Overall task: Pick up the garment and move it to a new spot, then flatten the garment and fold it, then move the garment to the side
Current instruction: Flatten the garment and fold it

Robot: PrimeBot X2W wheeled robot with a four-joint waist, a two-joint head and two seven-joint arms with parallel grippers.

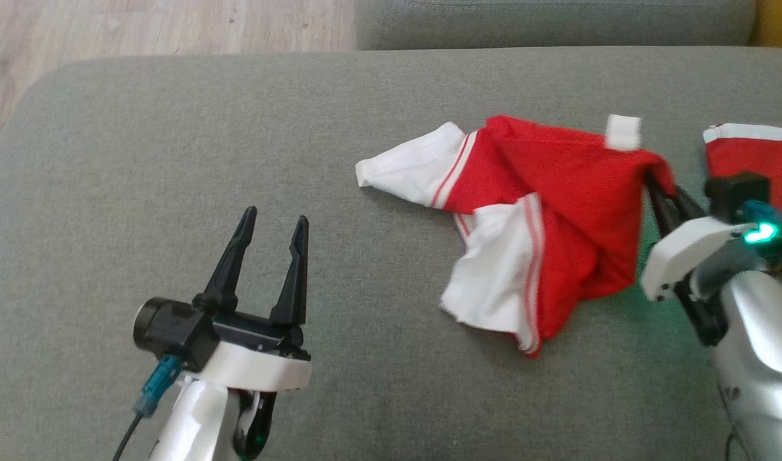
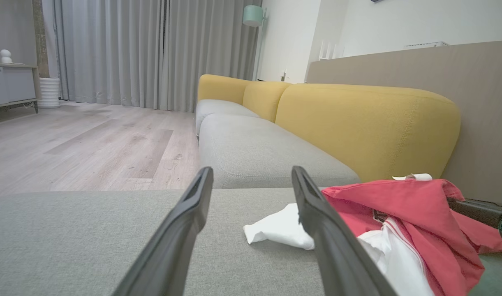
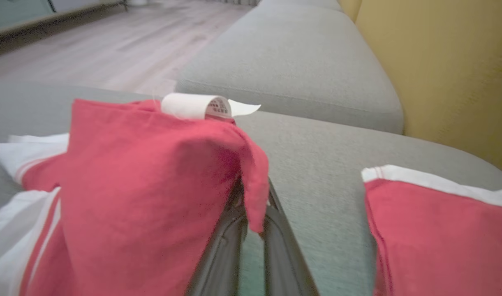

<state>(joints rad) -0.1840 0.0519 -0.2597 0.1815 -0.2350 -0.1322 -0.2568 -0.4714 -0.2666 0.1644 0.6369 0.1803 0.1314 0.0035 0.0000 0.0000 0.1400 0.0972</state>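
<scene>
— Where do we find the garment?

— We see the garment (image 1: 544,211), red with white striped parts, crumpled on the grey cushion (image 1: 173,128), toward 3 o'clock from the middle of the head view. Most of it lies flat on the cushion, but its 3 o'clock edge is tented up.

— What do we have on that edge?

— Our right gripper (image 1: 659,192) has its fingers pressed together on a fold of the red cloth, which drapes over the tips in the right wrist view. A white label (image 1: 623,131) curls at the garment's 1 o'clock corner.

— And our other hand?

— Our left gripper (image 1: 275,216) sits toward 7 o'clock in the head view. Its fingers are spread wide with nothing between them, well apart from the garment.

— Anything nearby?

— A second red piece (image 1: 756,160) with a white band lies at 3 o'clock of the right gripper, apart from the garment.
</scene>
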